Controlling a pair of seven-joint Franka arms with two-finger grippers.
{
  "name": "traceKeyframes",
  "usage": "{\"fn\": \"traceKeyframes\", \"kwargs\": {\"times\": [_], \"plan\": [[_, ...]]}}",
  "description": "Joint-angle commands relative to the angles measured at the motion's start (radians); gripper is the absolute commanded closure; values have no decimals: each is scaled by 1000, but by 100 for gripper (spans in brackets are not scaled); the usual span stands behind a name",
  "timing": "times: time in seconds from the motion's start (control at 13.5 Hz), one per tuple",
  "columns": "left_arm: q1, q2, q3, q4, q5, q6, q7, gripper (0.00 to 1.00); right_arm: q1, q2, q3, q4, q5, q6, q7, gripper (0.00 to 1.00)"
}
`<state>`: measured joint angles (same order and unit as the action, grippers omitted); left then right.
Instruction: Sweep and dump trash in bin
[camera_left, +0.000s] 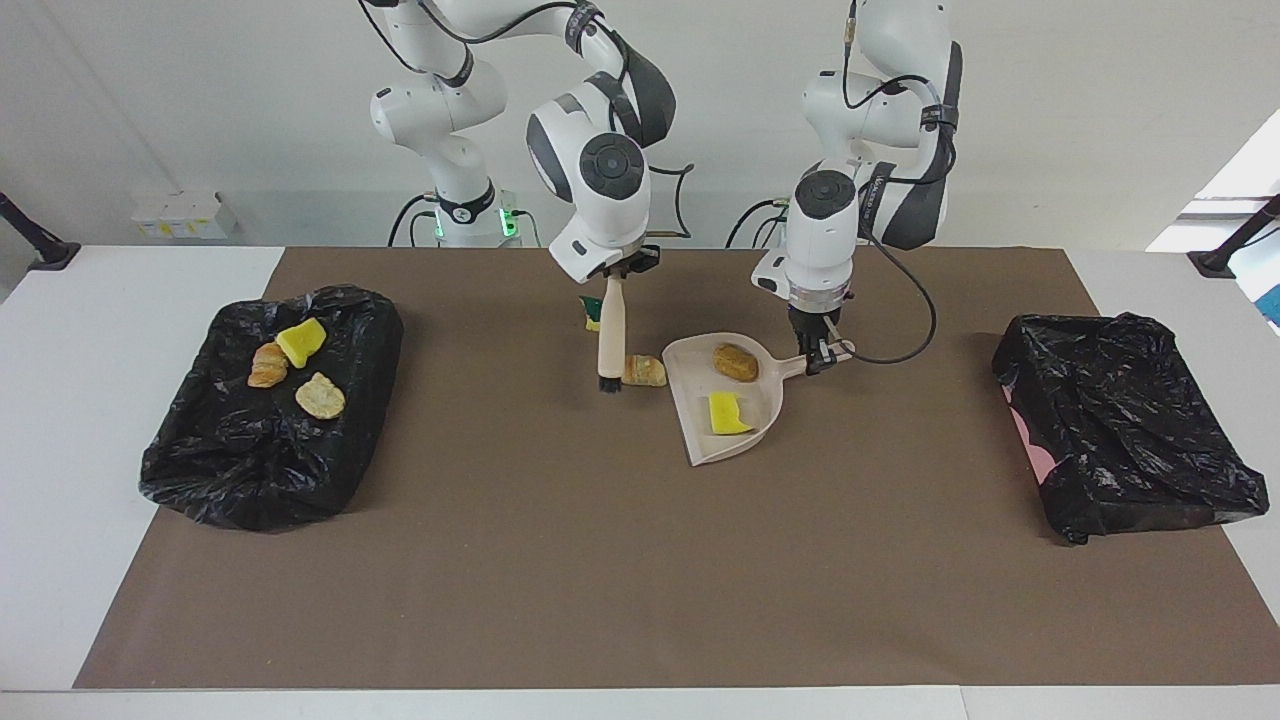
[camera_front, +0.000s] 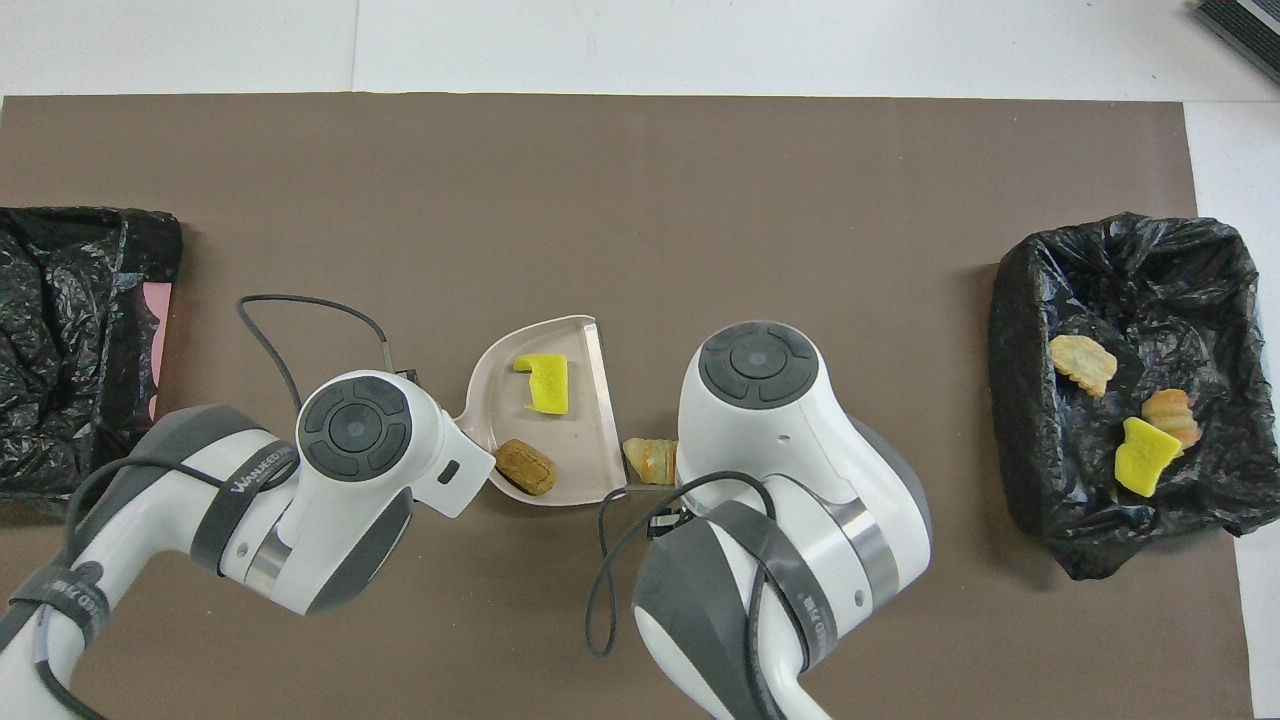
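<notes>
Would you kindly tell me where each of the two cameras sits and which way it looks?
Facing view: high across the table, looking at both arms whole; left gripper holds the dustpan, right gripper the brush.
Overhead view: above the robots' end, looking steeply down; only wrists and forearms show.
Shared: dustpan, bread scrap beside it, bin with three scraps.

Counts: 2 bins w/ black liners, one at right-arm end, one at left-arm end. 1 dustpan, 1 brush. Scraps: 7 total. 3 in right-arm-end bin: yellow sponge bit, croissant lump, pale bread lump. 2 in pan: brown bread lump, yellow sponge. 2 on mat: croissant bit, green-backed sponge.
</notes>
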<state>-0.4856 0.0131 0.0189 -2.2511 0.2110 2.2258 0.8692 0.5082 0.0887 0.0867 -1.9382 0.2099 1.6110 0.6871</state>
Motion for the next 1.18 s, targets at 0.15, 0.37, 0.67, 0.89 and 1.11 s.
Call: {"fn": "traceKeyframes", "kwargs": {"times": [0.15, 0.37, 0.67, 0.89, 1.11], "plan": [[-19, -19, 6, -44, 85, -12, 52, 100, 18, -208, 10, -303, 57, 76, 340, 100], [-33, -27, 6, -50, 85, -26, 82, 100, 115, -244, 13, -390, 155, 180, 549, 100], [-36, -36, 7, -67, 87, -29, 80, 100, 225, -175, 13, -443, 166, 360, 658, 100], [-34, -36, 7, -67, 88, -25, 79, 100, 178, -120, 11, -391, 149, 382, 522, 100], [-31, -35, 7, -65, 88, -15, 73, 100, 129, -28, 11, -253, 126, 383, 348, 100]]}}
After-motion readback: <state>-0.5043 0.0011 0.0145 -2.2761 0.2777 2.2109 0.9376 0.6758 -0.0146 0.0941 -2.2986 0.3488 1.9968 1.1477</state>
